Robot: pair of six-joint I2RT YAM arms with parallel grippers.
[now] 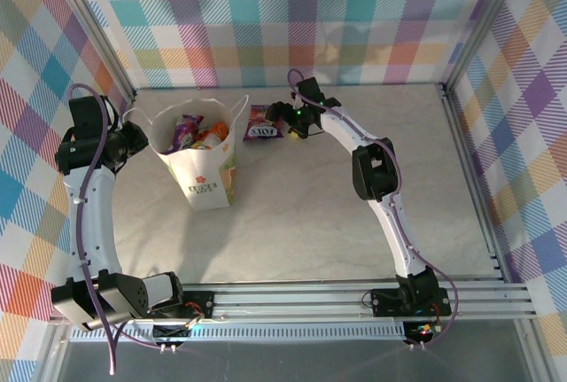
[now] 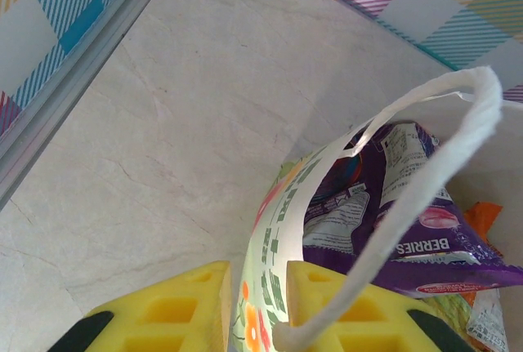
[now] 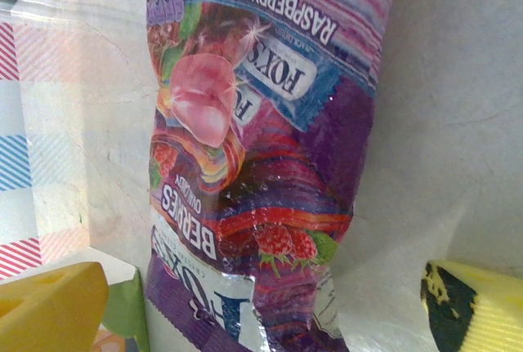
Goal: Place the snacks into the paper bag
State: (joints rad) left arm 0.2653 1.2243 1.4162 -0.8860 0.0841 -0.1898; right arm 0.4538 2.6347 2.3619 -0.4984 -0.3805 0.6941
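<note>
– Several metal rails cross the near edge. What lies beyond them?
– A pale, marble-patterned table, bare across the middle.
– Your left tool?
– My left gripper is at mid-depth on the left. Its yellow fingers are partly open beside the paper bag.
– Bag condition?
– Upright, mouth open, with snacks inside showing purple and orange.
– Your right tool?
– My right gripper is farther back, jaws wide apart and holding nothing. It is over a purple packet lying flat on the table just beside the bag.
– Surroundings?
– Checked pastel walls stand behind and at both sides, with metal posts at the corners.
</note>
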